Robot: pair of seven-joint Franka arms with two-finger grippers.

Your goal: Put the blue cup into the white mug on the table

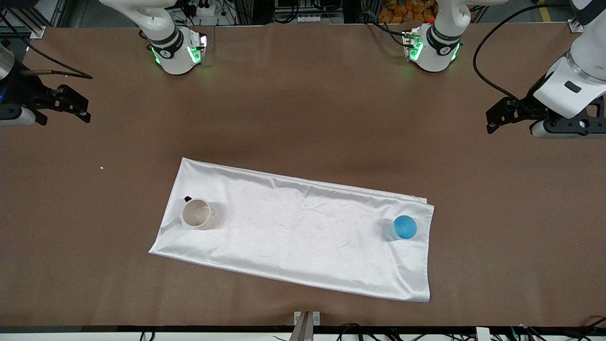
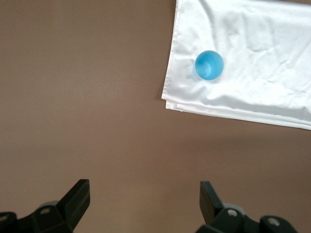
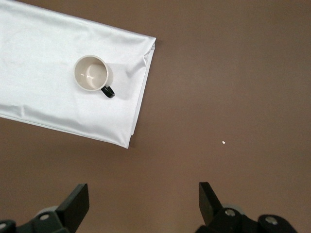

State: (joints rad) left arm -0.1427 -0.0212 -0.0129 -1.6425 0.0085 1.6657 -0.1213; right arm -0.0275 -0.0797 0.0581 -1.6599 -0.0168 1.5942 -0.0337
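1. Table (image 1: 303, 104): a matte brown top is seen, cut off at both ends of the front view.
2. White cloth (image 1: 303, 232): it is laid flat and slightly askew on the table, with a folded double edge shown toward the left arm's end.
3. Blue cup (image 1: 405, 227): it is stood upright on the cloth, near the corner at the left arm's end. Its opening is seen from above; its wall is largely hidden in every view.
4. White mug (image 1: 196, 213): it is stood upright on the cloth at the right arm's end, well apart from the blue cup. An off-white interior is shown, and only a small part of the dark handle is made out in the front view.
5. Left gripper (image 1: 494, 118): it is held over bare table at the left arm's end, with fingers spread wide and nothing between them. Only the fingertips (image 2: 77, 194) are caught in the left wrist view.
6. Right gripper (image 1: 78, 106): it is held over bare table at the right arm's end, spread wide and empty; its arm is partly cut off by the frame edge.
7. Small white speck (image 1: 102, 167): it is noted on the table near the right gripper; its nature cannot be told.
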